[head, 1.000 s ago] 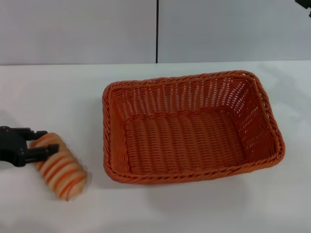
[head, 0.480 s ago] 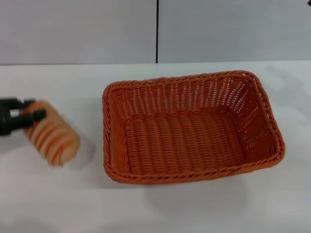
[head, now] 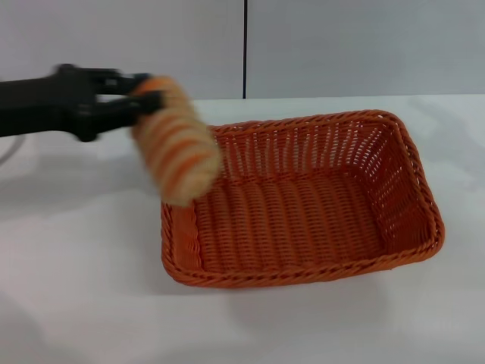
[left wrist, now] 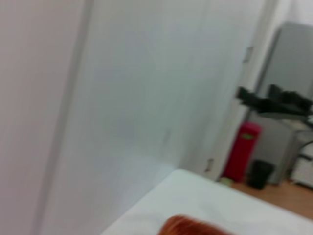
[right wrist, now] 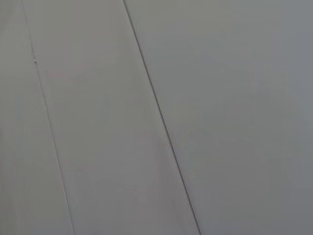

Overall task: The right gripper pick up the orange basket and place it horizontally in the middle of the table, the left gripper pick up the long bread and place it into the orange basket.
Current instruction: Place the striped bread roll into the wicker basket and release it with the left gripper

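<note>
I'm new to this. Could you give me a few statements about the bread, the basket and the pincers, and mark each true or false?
1. The left pincer is holding the bread. True.
2. The bread lies on the basket floor. False: it hangs in the air over the basket's left rim.
3. The basket holds nothing on its floor. True.
4. The right pincer grips the basket rim. False: no right pincer shows in any view.
5. The basket stands on the table. True.
</note>
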Tool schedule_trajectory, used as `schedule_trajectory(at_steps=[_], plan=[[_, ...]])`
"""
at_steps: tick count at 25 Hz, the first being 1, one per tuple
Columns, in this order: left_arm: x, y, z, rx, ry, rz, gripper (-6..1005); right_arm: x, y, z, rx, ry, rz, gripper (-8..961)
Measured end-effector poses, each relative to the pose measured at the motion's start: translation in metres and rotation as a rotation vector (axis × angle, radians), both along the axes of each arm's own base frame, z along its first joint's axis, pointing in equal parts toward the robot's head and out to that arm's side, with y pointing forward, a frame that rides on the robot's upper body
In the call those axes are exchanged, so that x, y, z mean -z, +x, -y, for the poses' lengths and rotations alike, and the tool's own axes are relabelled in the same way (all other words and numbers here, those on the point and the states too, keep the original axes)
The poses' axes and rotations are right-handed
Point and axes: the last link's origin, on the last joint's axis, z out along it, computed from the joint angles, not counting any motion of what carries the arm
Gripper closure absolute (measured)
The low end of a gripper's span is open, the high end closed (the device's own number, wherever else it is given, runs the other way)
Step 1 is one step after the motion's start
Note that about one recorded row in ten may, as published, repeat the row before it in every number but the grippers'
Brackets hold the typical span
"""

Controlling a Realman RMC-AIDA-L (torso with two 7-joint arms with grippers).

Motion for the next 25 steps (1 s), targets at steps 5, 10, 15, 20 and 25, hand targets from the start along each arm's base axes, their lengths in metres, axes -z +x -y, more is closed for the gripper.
schedule_trajectory(at_steps=[5,10,15,20,25], plan=[[0.058,0.030,-0.011,0.085,-0.103,0.066,649,-0.005,0.001,0.002,-0.014,0.016,-0.006,273],[0.077,0.036,-0.012,0.115,-0.111,0.041,692,-0.007,0.000,0.003,-0.023,0.017,-0.007,273],[0.104,0.030,-0.019,0.092,-0.001,0.091,695,-0.006,0.000,0.003,-0.024,0.014,-0.002,273],[0.102,0.015,-0.016,0.052,0.035,0.088,598,-0.008,-0.001,0.002,-0.029,0.017,0.004,273],[0.103,0.000,-0.005,0.018,0.030,0.075,473,-0.012,-0.001,0.005,-0.046,0.024,-0.001,273]])
